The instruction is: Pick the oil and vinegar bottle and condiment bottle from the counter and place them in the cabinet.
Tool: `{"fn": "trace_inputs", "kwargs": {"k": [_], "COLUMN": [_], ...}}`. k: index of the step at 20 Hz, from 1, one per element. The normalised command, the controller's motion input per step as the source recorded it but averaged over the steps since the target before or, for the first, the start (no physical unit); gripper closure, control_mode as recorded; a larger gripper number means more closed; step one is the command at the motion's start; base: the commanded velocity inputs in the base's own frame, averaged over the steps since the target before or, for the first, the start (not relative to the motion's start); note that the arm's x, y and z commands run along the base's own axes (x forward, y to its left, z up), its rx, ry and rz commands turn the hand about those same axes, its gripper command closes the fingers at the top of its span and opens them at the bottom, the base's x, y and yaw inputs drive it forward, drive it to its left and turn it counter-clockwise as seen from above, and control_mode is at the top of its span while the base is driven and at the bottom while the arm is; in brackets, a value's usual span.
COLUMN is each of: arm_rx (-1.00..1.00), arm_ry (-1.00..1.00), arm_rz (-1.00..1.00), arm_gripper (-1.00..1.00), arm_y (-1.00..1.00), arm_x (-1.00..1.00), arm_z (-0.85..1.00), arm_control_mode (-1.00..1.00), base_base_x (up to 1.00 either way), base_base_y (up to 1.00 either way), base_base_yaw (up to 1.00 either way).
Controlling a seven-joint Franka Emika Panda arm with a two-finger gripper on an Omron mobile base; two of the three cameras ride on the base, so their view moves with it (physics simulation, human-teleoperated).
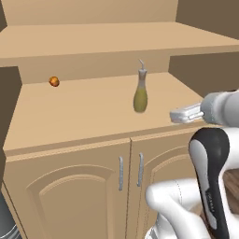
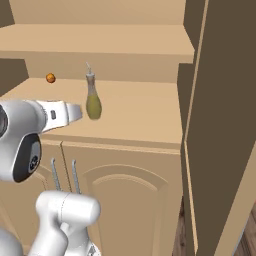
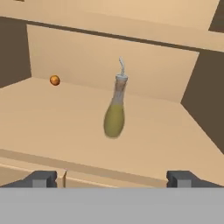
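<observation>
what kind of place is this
Probably a kitchen: a tall tan wooden cabinet with open shelves over arched doors, an oil and vinegar bottle standing on its shelf, and a small orange ball farther back.

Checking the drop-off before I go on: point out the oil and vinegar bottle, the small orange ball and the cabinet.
oil and vinegar bottle (image 1: 140, 98): left base view, olive belly.
small orange ball (image 1: 54, 81): left base view, its middle.
cabinet (image 1: 79, 119): left base view, bare shelf.
</observation>
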Motion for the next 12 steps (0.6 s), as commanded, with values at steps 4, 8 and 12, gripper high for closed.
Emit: {"fn": "trace_inputs", "kwargs": {"k": [4, 8, 12], "arm_rx": [-0.1, -0.13, -0.03], "arm_ry": [-0.02, 0.0, -0.01], "arm_rz": [0.0, 0.01, 0.01], "arm_gripper": [-1.0, -1.0, -1.0], "arm_y": [0.3, 0.28, 0.02], "arm_x": [-0.65, -0.68, -0.21], "arm_z": [0.17, 0.08, 0.0], "arm_control_mode": [-1.0, -1.0, 1.0], "base_base_x": [0.0, 0.0, -0.7], "base_base_y": [0.0, 0.0, 0.0], "base_base_yaw": [0.0, 0.0, 0.05]}}
